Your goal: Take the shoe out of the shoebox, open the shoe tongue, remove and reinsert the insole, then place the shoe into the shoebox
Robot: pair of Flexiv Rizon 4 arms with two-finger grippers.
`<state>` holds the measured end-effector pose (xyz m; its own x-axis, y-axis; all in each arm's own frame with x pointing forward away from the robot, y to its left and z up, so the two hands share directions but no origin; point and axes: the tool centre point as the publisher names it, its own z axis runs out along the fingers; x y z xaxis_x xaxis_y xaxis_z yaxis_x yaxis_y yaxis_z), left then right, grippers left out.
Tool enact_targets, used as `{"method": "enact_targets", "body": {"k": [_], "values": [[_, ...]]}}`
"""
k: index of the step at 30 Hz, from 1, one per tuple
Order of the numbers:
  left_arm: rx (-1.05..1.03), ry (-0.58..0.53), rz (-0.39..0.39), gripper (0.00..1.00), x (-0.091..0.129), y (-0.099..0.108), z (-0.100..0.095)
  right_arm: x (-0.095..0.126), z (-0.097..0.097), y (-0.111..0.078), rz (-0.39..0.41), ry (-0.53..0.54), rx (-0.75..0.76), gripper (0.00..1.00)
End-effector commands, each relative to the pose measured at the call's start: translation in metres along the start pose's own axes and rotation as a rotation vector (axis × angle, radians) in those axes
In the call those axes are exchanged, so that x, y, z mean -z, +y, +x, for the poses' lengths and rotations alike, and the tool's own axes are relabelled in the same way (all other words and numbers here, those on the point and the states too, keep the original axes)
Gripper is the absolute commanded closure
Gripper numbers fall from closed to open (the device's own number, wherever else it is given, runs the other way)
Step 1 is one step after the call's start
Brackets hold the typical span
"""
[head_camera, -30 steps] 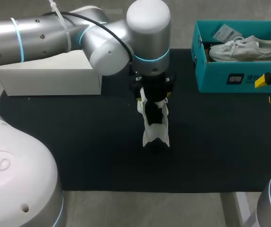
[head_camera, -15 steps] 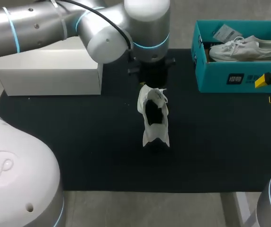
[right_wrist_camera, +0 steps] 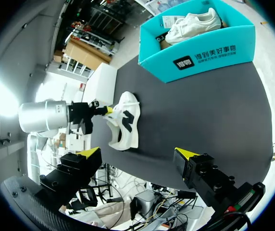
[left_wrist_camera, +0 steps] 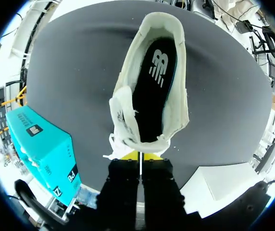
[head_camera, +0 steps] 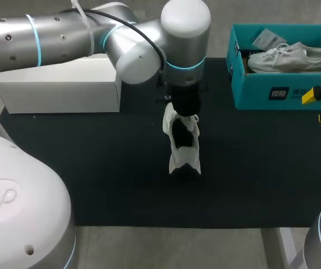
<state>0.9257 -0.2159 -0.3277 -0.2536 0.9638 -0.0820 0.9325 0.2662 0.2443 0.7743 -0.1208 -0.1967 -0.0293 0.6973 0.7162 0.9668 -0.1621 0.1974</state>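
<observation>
Shoe (head_camera: 178,159) white, dark insole (left_wrist_camera: 152,91), left hand (left_wrist_camera: 143,156) closed at tongue (left_wrist_camera: 125,120), right hand (right_wrist_camera: 138,152) open

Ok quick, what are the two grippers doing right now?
Left gripper: shut on the tongue.
Right gripper: open, holding nothing.

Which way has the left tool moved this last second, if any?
Yes. Left tool lifted off the shoe, then returned to its tongue end, finishing slightly nearer the shoebox.
</observation>
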Motion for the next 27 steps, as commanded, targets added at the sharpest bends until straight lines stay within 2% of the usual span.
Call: {"method": "enact_targets", "body": {"k": [1,6,9,11,14,18,19,27], "values": [[0.009,0.004,0.01,1.0,0.007,-0.014,0.015,0.0,0.0,-0.001,0.0,-0.002,-0.001,0.0],[0.038,0.032,0.07,1.0,-0.003,-0.038,0.024,0.0,0.0,-0.001,0.0,-0.002,-0.001,0.0],[0.048,0.037,0.098,1.0,-0.001,-0.049,0.027,0.0,0.0,-0.001,0.0,-0.002,-0.001,0.0],[0.058,0.026,0.113,1.0,0.008,-0.05,0.028,0.0,0.0,-0.001,0.0,-0.002,-0.001,0.0],[0.09,0.017,0.11,1.0,0.034,-0.049,0.025,0.0,0.0,-0.001,0.0,-0.002,-0.001,0.0],[0.318,0.069,0.117,1.0,0.056,-0.046,0.026,0.0,0.0,-0.001,0.0,-0.002,-0.001,0.0],[0.409,0.037,0.107,1.0,0.06,-0.046,0.028,0.0,0.0,-0.001,0.0,-0.002,-0.001,0.0],[0.409,0.037,0.107,1.0,0.06,-0.046,0.028,0.0,0.0,-0.001,0.0,-0.002,-0.001,0.0]]}}
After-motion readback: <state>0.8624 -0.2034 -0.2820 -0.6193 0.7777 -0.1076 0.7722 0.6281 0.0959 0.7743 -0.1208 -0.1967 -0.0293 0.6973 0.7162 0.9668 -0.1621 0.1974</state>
